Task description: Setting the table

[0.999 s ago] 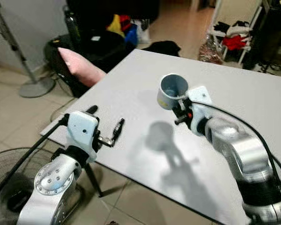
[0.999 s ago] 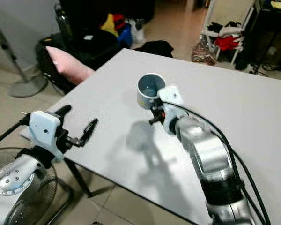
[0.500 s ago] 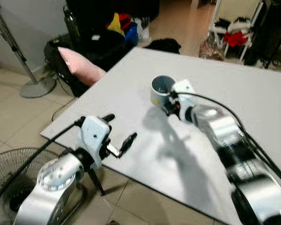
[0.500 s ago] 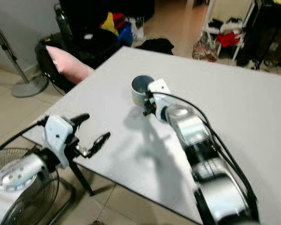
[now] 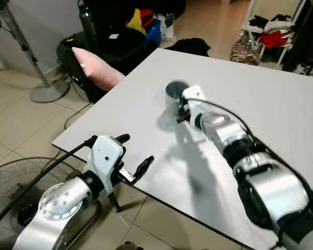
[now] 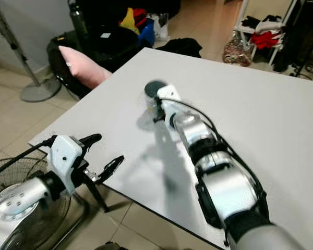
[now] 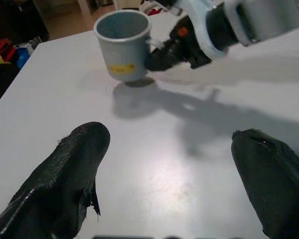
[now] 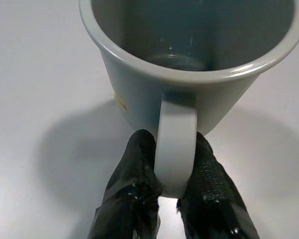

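Mug carried farther across the table
The right gripper (image 8: 173,191), pinching the mug (image 7: 122,45) by its handle, has reached farther and lower; placement looks imminent. The left gripper (image 7: 182,174) hovers open.

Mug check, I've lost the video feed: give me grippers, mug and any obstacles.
Right gripper shut on the grey mug's handle, mug upright, empty, low over the white table. Left gripper open at the table's near edge. Nothing near the mug.

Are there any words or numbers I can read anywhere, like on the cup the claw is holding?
No text can be read anywhere.
The mug, held by its handle in the right claw, has a small yellow mark on its side, too small and blurred to read.
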